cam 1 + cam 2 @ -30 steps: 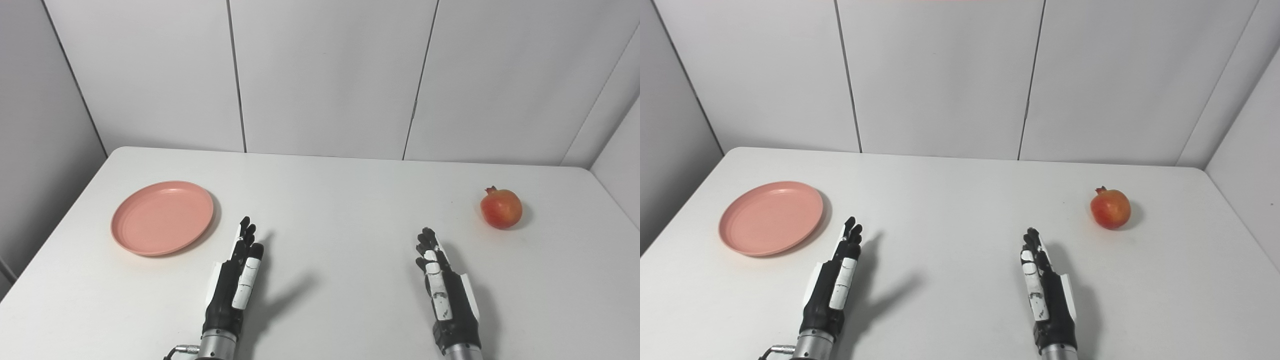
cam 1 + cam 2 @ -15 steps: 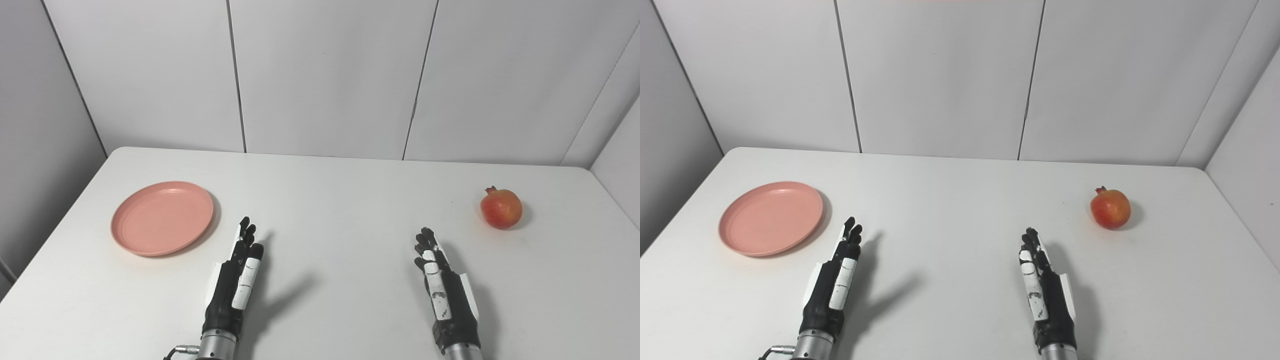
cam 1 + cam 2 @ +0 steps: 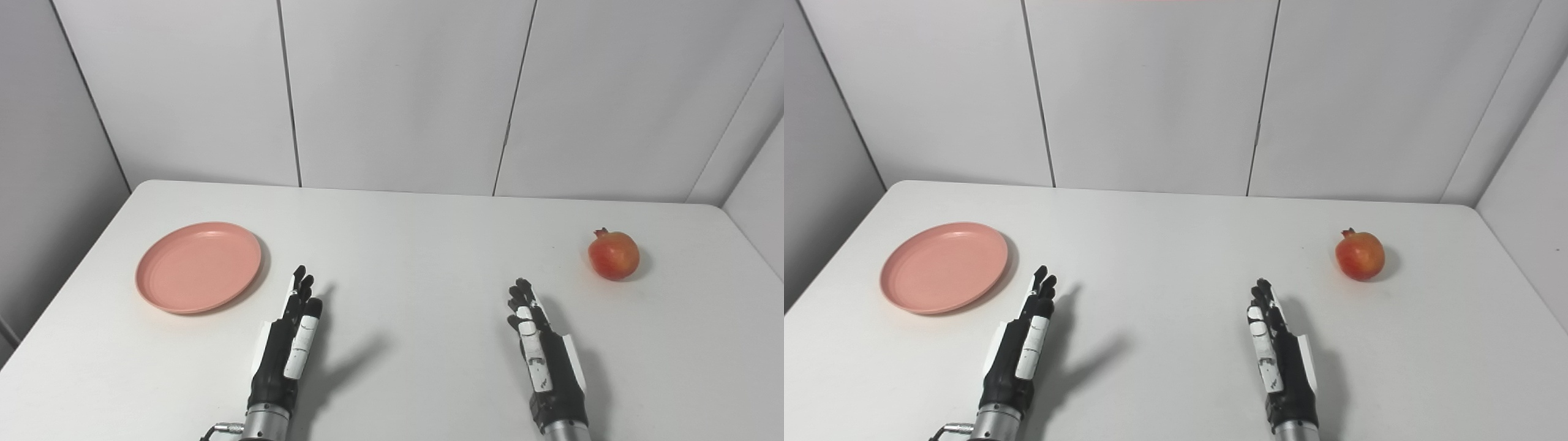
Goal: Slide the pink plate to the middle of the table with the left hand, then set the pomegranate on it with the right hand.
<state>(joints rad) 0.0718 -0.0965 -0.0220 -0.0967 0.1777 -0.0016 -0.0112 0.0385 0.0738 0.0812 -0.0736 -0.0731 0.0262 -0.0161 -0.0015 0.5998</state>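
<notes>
Both hands, left hand [image 3: 288, 343] & right hand [image 3: 542, 352], are held flat, fingers extended, nothing gripped; pink plate [image 3: 199, 266] near worktop [image 3: 416, 245] left edge, pomegranate [image 3: 614, 255] near right edge.

We note a white table [image 3: 404, 245] bearing a pink plate [image 3: 199, 266] left, a pomegranate [image 3: 614, 255] right.

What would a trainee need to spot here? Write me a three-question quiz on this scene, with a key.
1. True or false: the pink plate already sits at the middle of the table.
2. Which hand is nearer the pomegranate? A) left hand B) right hand
3. Fill in: both hands are ___ and hold nothing.

Key
1. False; it lies on the table's left side.
2. B.
3. Open; each hand is edge-on, fingers extended, touching neither plate nor fruit.
</notes>
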